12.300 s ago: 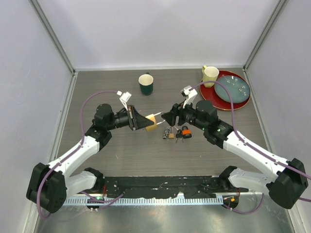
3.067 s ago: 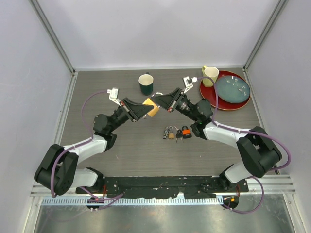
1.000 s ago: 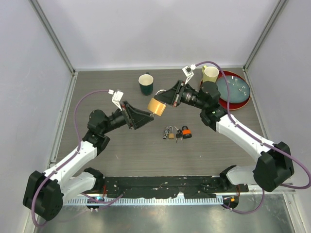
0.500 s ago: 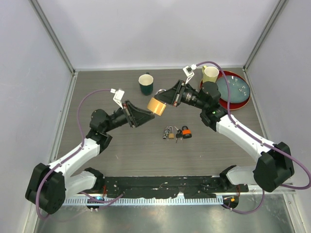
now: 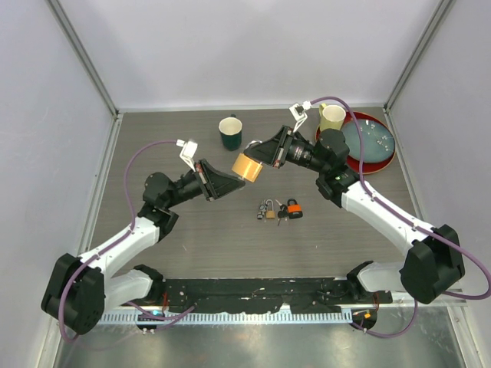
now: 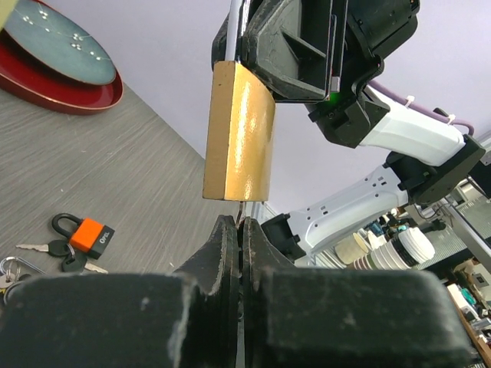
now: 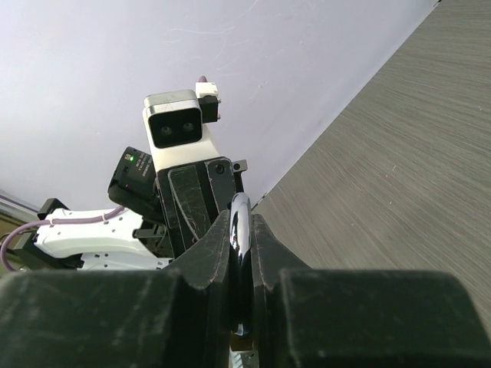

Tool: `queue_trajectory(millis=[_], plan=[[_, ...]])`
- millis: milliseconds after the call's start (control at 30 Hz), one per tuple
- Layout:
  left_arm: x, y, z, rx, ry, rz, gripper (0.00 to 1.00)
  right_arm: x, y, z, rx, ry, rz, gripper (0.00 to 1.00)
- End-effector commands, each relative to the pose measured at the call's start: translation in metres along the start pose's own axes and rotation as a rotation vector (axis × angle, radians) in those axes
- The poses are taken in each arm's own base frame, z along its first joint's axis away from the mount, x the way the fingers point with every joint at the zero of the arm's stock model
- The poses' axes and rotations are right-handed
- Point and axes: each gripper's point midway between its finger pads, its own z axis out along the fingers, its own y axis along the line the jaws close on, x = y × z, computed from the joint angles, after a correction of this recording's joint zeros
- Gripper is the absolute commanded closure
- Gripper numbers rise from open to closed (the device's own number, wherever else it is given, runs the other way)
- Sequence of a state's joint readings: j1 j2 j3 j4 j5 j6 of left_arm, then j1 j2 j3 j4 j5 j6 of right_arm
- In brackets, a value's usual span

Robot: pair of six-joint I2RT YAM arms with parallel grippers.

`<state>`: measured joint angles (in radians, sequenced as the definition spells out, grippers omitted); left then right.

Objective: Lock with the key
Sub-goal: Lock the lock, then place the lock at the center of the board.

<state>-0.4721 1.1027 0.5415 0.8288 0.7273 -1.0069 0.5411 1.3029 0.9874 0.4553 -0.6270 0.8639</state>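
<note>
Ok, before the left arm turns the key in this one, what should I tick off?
1. Right fingers clamped on the silver shackle of the brass padlock: ok.
2. Left fingers shut on the thin metal key under the padlock: ok.
3. Key entering the padlock's underside: ok; how deep, cannot tell.
4. Shackle pushed home in the body: cannot tell, the right fingers hide it.
5. Padlock held above the grey wooden table, apart from the orange padlock lying there: ok.
</note>
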Motion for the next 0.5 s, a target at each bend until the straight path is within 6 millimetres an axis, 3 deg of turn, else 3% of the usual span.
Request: queue_trajectory(millis=[0, 467], plan=[[-0.004, -0.020, 0.001, 0.081, -0.002, 0.055, 1.00, -0.037, 0.047, -0.004, -0.122, -0.121, -0.096, 0.99], [0.017, -0.009, -0.012, 0.059, 0.008, 0.012, 1.00, -0.042, 0.053, -0.007, -0.139, -0.148, -0.113, 0.99]])
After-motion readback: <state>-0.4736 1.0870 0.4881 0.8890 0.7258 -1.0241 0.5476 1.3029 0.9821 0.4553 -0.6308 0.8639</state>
